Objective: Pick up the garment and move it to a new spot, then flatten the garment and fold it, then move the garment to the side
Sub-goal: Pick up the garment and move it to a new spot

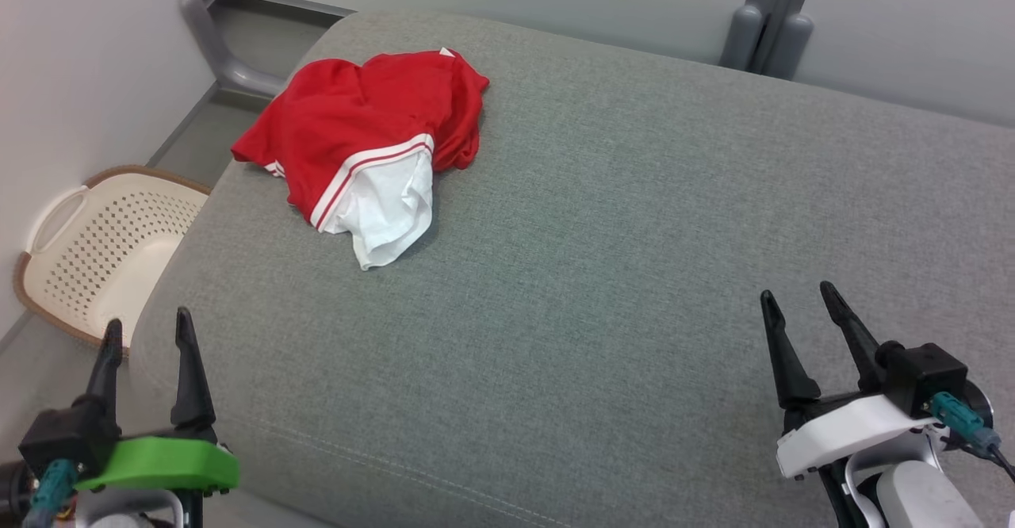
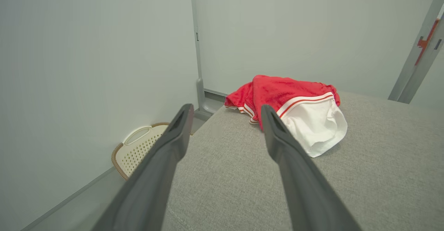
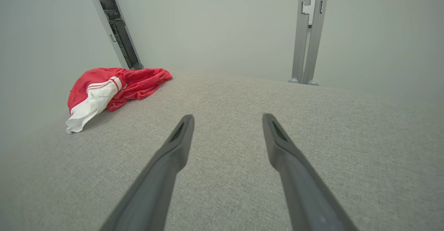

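The garment [image 1: 349,128] is lying crumpled on the far left of the cushion [image 1: 634,235], well apart from both grippers. The left gripper [image 1: 149,323] is hanging at the near-left edge, fingers spread and empty, garment ahead of it. The right gripper [image 1: 795,290] is sitting near-right, spread too, farther off.

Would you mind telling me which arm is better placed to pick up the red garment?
Left, probably. The garment lies crumpled at the left of the cushion, nearer the open left gripper than the right gripper.
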Available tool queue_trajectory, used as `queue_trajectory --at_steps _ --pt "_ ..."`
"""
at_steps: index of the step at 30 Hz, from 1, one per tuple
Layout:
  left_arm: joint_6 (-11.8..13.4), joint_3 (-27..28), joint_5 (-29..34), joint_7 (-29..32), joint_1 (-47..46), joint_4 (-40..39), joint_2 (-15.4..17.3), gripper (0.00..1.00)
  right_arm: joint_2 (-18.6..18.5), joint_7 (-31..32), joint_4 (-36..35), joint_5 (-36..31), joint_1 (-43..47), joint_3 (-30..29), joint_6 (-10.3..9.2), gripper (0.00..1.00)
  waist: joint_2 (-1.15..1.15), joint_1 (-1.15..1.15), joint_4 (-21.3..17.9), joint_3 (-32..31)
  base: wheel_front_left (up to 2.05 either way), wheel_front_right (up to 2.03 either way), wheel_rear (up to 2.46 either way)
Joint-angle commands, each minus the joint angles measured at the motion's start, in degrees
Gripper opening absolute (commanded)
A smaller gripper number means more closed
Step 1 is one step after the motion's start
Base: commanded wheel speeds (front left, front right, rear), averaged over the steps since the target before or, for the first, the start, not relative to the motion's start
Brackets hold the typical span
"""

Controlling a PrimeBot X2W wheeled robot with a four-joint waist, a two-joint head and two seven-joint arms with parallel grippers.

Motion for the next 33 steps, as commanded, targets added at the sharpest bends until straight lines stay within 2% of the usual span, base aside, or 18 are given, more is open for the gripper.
queue_trajectory --at_steps 1,6,11,20,25,33 --pt "-0.1 0.2 -0.2 0.0 -2.5 -0.3 0.8 1.0 -0.7 0.2 -0.6 -0.4 -0.8 -0.4 -0.05 1.0 0.0 0.0 -2.1 1.7 0.0 0.0 0.0" --pt "-0.3 -0.1 -1.1 0.0 -9.7 0.7 3.3 1.0 -2.2 1.4 -2.6 -1.3 -1.7 -1.8 -0.05 1.0 0.0 0.0 -5.9 5.1 0.0 0.0 0.0" --pt "-0.4 -1.2 -2.4 0.0 -19.1 2.5 7.2 1.0 -4.2 2.8 -5.5 -2.1 -3.6 -3.9 -0.05 1.0 0.0 0.0 -11.2 9.5 0.0 0.0 0.0" --pt "-0.5 -4.3 -4.8 0.3 -35.2 8.6 13.8 1.0 -5.5 3.9 -10.3 -3.7 -6.0 -8.1 -0.05 1.0 0.0 0.0 -19.3 18.1 0.0 0.0 0.0" --pt "-0.5 -6.7 -6.2 1.5 -41.4 13.5 16.9 1.0 -4.7 3.5 -11.7 -3.8 -6.9 -9.2 -0.05 1.0 0.0 0.0 -22.1 21.7 0.0 0.0 0.0" --pt "-0.5 -11.2 -10.8 8.7 -47.2 24.8 20.5 1.0 -4.3 2.8 -12.0 -4.1 -8.6 -9.0 -0.05 1.0 0.0 0.0 -24.0 24.6 0.0 0.0 0.0"
